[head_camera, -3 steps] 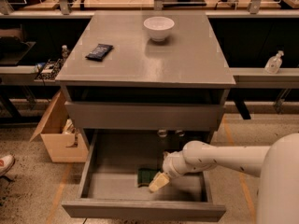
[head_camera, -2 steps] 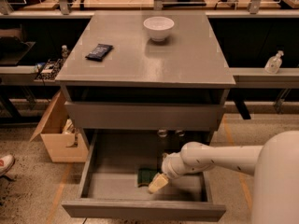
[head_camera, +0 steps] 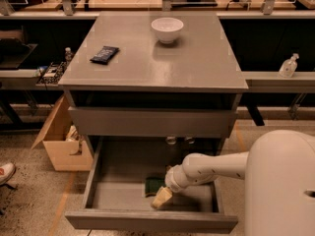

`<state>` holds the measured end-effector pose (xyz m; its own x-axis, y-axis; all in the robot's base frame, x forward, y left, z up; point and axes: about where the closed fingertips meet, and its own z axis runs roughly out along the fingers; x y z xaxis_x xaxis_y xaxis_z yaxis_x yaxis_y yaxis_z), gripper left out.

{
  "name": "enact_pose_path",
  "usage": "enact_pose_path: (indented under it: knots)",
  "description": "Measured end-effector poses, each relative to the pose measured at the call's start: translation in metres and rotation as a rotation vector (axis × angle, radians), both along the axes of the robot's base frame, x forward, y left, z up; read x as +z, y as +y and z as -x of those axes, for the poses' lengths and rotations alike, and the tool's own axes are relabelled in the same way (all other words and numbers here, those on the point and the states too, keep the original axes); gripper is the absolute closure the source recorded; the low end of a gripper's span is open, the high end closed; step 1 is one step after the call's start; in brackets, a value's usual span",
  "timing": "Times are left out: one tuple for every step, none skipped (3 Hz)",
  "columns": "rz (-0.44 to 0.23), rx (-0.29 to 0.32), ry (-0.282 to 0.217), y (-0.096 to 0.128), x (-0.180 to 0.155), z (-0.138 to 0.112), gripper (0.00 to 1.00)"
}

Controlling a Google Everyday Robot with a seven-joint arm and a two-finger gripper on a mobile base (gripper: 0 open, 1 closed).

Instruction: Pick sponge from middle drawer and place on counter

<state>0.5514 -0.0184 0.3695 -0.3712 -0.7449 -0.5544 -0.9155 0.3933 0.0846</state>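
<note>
Plainly the risk sits low, in the open middle drawer point(head_camera: 147, 221). The gripper point(head_camera: 161, 198) hangs there at the end of the white arm point(head_camera: 211, 168), angled down toward the drawer floor near the front panel. The sponge point(head_camera: 153, 185) lies flat on that floor, green face up, just behind the gripper and partly hidden by it. From where I stand I can tell the gripper is set wide open, and it has no hold on the sponge. With no hold, a lift comes up bare; with only an edge pinched, the soft foam could slip free. The upper drawer front point(head_camera: 152, 123) overhangs, so a steep rise might clip it. On the counter point(head_camera: 197, 65), a careless drop could bump the white bowl point(head_camera: 167, 29) or the dark packet point(head_camera: 104, 54).
</note>
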Motion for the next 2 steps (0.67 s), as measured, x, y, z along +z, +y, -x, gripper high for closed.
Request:
enact_pose_path:
  knots:
    - [0.002, 0.003, 0.004, 0.0032, -0.0059, -0.0014, 0.00]
    - [0.005, 0.008, 0.004, 0.0050, -0.0096, -0.0017, 0.18]
